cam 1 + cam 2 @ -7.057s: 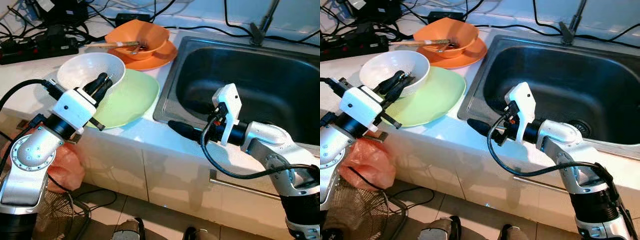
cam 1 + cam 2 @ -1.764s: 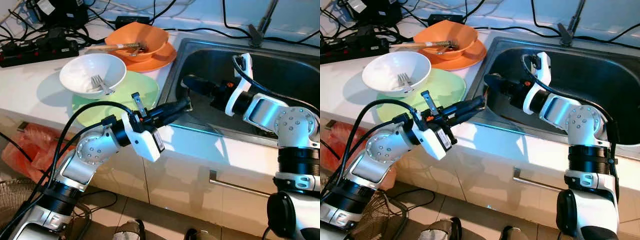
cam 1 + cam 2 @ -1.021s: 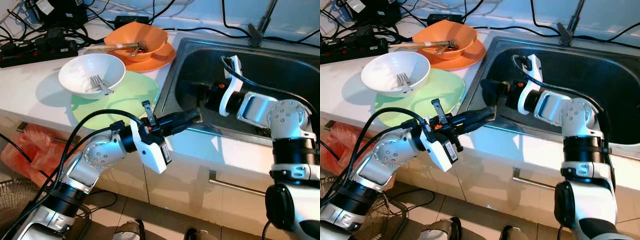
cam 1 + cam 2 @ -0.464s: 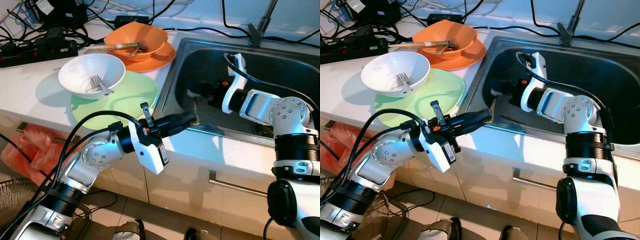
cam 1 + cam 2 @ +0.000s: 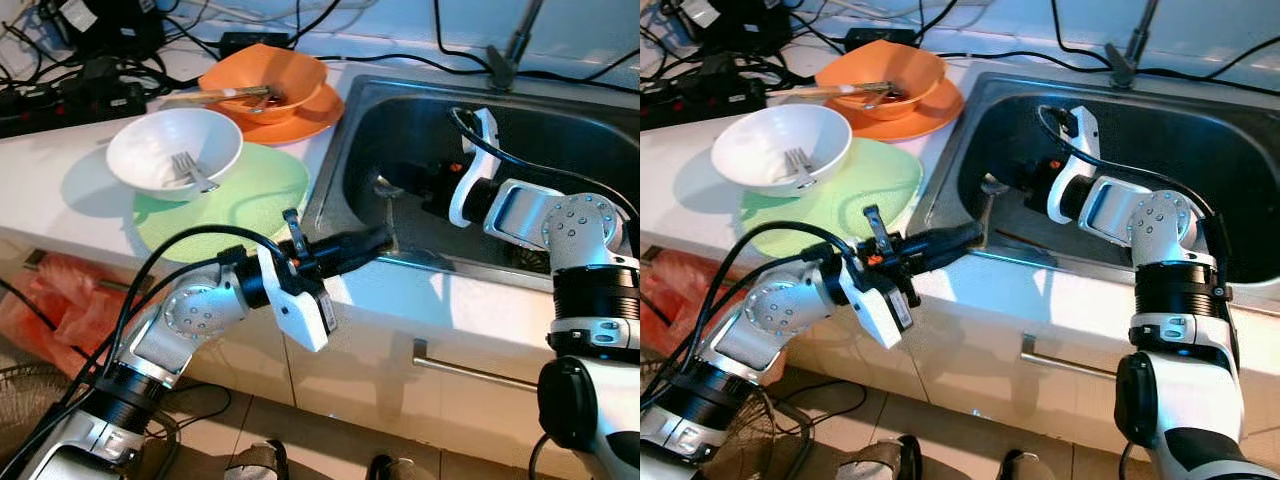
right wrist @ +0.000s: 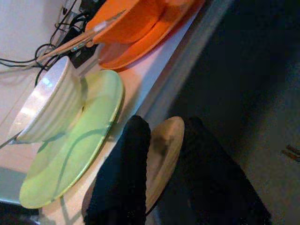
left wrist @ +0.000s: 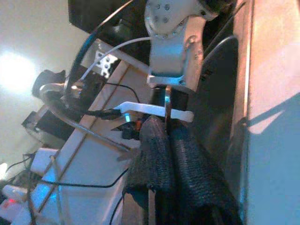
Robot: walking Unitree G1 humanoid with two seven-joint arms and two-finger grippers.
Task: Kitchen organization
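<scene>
A metal spoon (image 5: 384, 187) is held roughly level over the sink's left front part. My left gripper (image 5: 380, 238) reaches over the counter edge and is shut on its thin handle, which runs between the fingers in the left wrist view (image 7: 165, 105). My right gripper (image 5: 418, 190) is above the steel sink (image 5: 560, 140), pointing left. In the right wrist view its two black fingers (image 6: 126, 159) close on either side of the spoon's bowl (image 6: 164, 150). A white bowl (image 5: 150, 150) with a fork (image 5: 190, 168) in it rests on a green plate (image 5: 250, 195).
An orange bowl (image 5: 290, 70) holding utensils sits on an orange plate (image 5: 305, 122) behind the green plate. A power strip and cables (image 5: 60, 100) lie at the back left. The faucet (image 5: 510, 50) stands behind the sink. A red bag (image 5: 40, 310) hangs from a cabinet handle.
My left gripper came out of the white bowl and swung over to the sink edge with the spoon. The right arm moved over the sink and met the spoon's bowl.
</scene>
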